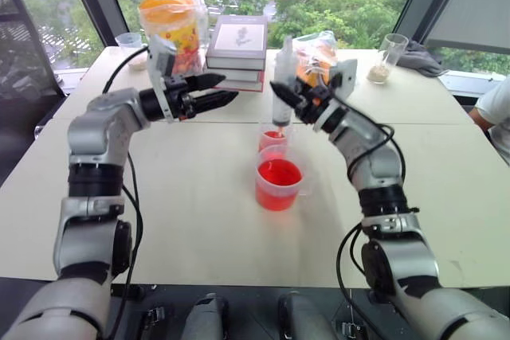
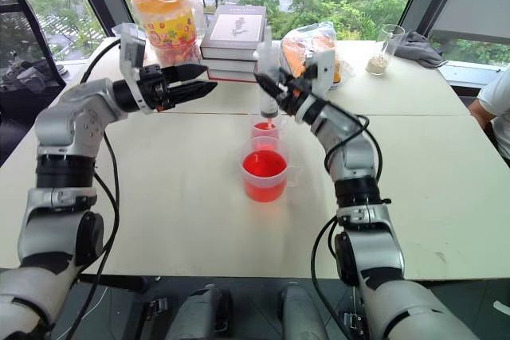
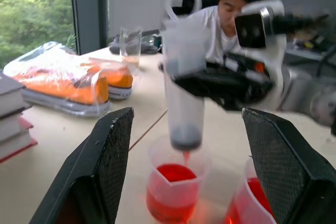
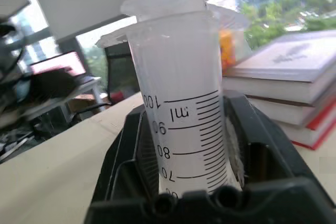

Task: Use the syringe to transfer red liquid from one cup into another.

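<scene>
The clear syringe (image 1: 284, 65) stands upright, its orange-red tip just over the smaller, narrower cup (image 1: 272, 138), which holds red liquid (image 3: 169, 176). My right gripper (image 1: 280, 95) is shut on the syringe barrel, and the black graduation marks (image 4: 190, 129) show between its fingers. Just in front of the narrow cup stands the wider cup (image 1: 279, 184), holding red liquid. My left gripper (image 1: 219, 90) hovers open to the left of the syringe, apart from it, with nothing between its fingers (image 3: 105, 161).
A stack of books (image 1: 237, 52), a bag of orange snacks (image 1: 173, 17) and bagged orange shoes (image 3: 68, 85) stand behind. Clear cups with beige grains (image 1: 384, 61) sit at the far corners. A person (image 1: 496, 113) sits at the table's right edge.
</scene>
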Robot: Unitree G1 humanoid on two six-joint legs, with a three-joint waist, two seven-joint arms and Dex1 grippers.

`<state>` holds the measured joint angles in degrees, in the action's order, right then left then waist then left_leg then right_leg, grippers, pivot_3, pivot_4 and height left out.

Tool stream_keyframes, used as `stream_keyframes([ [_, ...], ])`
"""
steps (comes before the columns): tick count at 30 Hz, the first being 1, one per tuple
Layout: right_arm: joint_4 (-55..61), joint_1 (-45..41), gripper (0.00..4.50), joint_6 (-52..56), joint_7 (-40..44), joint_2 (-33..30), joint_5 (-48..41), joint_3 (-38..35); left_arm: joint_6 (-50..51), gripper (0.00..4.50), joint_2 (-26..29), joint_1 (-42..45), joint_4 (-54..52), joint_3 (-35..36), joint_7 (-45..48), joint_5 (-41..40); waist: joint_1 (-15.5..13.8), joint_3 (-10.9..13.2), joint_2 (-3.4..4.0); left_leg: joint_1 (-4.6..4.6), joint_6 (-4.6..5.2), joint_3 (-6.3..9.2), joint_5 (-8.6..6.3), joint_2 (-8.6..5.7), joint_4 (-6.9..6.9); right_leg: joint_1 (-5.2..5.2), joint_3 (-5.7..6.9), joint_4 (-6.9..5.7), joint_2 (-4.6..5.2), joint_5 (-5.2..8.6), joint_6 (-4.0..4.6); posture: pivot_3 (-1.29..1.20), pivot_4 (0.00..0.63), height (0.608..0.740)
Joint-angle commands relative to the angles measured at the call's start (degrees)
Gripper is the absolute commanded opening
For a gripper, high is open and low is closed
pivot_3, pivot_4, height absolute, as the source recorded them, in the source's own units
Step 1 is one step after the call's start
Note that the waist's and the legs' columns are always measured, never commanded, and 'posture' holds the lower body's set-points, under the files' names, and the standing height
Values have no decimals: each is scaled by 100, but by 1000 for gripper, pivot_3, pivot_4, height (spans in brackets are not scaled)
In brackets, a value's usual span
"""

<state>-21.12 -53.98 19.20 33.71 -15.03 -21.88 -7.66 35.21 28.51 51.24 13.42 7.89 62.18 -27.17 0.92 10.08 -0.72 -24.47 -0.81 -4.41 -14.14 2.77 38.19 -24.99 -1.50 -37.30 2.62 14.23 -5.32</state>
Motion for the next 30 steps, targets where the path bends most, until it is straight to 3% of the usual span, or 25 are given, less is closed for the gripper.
stream_keyframes([
  [1, 543, -873, 1353, 1107, -818, -551, -304, -599, 266, 3389, -8, -240, -810, 114, -274, -354, -19, 0, 0, -1, 0, 1, 0, 0, 0, 0, 0, 2, 0, 0, 0, 0, 150, 740],
  [4, 388, -1266, 1353, 2507, -1294, -1262, -141, -646, 449, 3389, 0, -571, -1211, 42, -385, -495, -27, -1, -2, -1, 1, 3, -1, 0, -9, -1, 3, 7, 0, 1, 2, 0, 150, 740],
  [7, 460, -1249, 1353, 4234, -1174, -2057, -196, -390, 511, 3389, -1, -827, -1476, -37, -441, -586, -20, -3, -5, 1, 2, 2, -2, -1, -15, 2, 2, 16, -1, 2, 3, 0, 150, 740],
  [13, 346, -756, 1353, 5837, -546, -3147, -71, 589, 648, 3389, 24, -1024, -1744, -96, -519, -754, 25, -2, -2, 1, 3, -4, -2, -3, -14, -3, -7, 16, -4, 1, 4, 0, 150, 740],
  [18, -467, -668, 1353, 6046, -287, -3241, 91, 863, 732, 3389, 5, -1102, -1877, -101, -624, -885, 34, -2, -2, 3, 3, -6, -2, -1, -14, -6, -11, 14, -11, 1, 3, 0, 150, 740],
  [25, -1847, -373, 1353, 5106, -85, -3054, 714, 1381, 773, 3389, 82, -1175, -2052, -171, -782, -934, 0, -2, -3, -2, 4, -7, -2, -4, -13, -5, -11, 20, -9, 1, 2, 0, 150, 740],
  [30, -2064, -427, 3947, 4804, 117, -3023, 820, 1289, 849, 3469, 197, -1235, -2162, -205, -815, -965, 7, -3, -4, 2, 4, -6, -2, -4, -12, 0, -10, 19, -10, 1, 1, 0, 150, 740],
])
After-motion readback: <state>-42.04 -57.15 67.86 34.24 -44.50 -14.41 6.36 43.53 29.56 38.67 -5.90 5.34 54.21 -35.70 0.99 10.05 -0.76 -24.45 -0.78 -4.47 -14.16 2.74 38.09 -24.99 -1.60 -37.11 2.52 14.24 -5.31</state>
